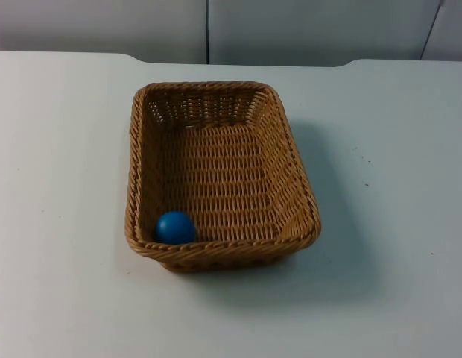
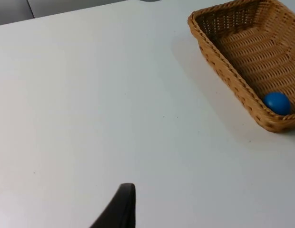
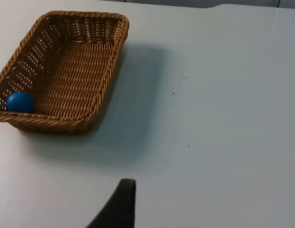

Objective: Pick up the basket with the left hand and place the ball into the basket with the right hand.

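The ball (image 1: 174, 227) (blue, small) lies inside the basket (image 1: 290, 179), in the near corner on the robot's left side, touching or almost touching the woven walls there. From the left wrist it sits in the basket's nearest corner (image 2: 276, 103); from the right wrist it rests against the far-side wall, near the front rim (image 3: 20, 102).

The basket, a rectangular wicker tray with sloping walls (image 2: 223, 66), stands flat on the table (image 1: 59, 186), roughly in the middle, its long side running away toward the partition wall (image 1: 305, 30). Nothing grips it (image 3: 109, 52).

The left gripper (image 2: 120, 209) hangs over bare table well apart from the basket, one black fingertip visible; whether it is wide or narrow I cannot tell. The right gripper (image 3: 119, 205) likewise hangs over bare table, away from the basket, and its opening cannot be told either.
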Controlling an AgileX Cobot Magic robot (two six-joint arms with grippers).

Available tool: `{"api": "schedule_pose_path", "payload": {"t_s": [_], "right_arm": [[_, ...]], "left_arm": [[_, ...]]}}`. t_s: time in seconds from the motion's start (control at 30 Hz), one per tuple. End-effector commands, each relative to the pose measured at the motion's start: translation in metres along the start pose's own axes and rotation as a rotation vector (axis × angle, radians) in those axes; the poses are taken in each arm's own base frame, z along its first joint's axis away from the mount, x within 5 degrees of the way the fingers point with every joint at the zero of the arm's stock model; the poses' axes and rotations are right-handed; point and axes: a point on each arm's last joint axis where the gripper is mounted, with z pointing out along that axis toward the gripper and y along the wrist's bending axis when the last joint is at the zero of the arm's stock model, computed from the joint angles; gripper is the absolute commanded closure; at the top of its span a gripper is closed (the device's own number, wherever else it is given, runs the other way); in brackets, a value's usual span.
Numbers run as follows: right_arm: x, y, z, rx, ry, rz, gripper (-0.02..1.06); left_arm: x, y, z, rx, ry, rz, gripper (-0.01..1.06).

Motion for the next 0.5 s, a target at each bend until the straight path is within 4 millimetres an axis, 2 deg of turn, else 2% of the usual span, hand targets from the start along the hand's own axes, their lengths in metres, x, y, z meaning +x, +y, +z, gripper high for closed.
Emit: {"api": "schedule_pose_path", "payload": {"t_s": [0.0,0.47], "right_arm": [[0.0011,0.0004,0.0016,-0.007,-0.004,-0.001,0.04],[0.0012,0.0004,0.0016,-0.007,-0.003,0.001,0.04]], "left_arm": [[0.0006,0.0003,-0.0004,0.003,-0.007,0.007,0.00],[0.0006,0.0001,-0.0005,0.004,-0.008,0.006,0.00]]}}
